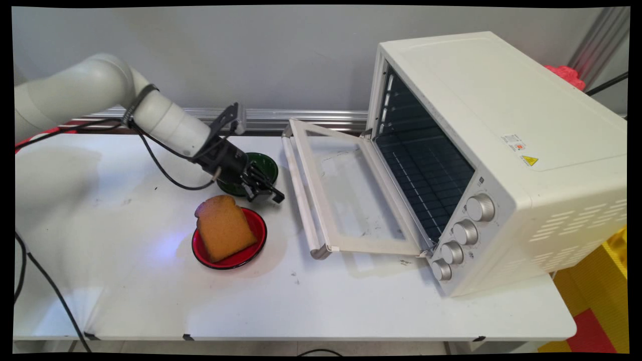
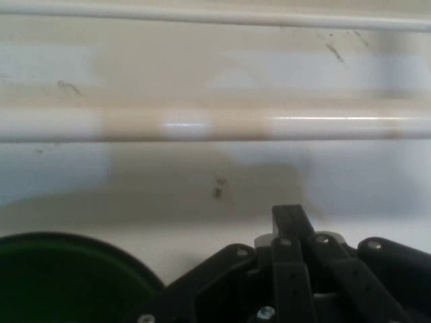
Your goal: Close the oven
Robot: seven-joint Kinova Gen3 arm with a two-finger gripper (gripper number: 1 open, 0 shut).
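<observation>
Landmark: toaster oven (image 1: 501,150), white, door (image 1: 351,195) dropped fully open, cavity bare.
Toast: slice (image 1: 224,226) lying on red plate (image 1: 253,253), left of the oven door, well apart from it; not in the oven.
Green plate (image 1: 268,168): behind the red one, bare.
Gripper (image 1: 273,195): low between the plates and the oven door, fingers together, holding nothing.
Arm: reaches in from the left, angled down toward the oven door's handle (image 2: 215,124).

A slice of bread (image 1: 224,226) lies on a plate (image 1: 253,249) near the middle of the tabletop (image 1: 150,301). A second plate (image 1: 267,168) sits just behind it. The gripper (image 1: 268,191) hangs between the plates and the oven door. The oven (image 1: 501,160) stands on the right, its door (image 1: 346,193) dropped open toward the plates.
</observation>
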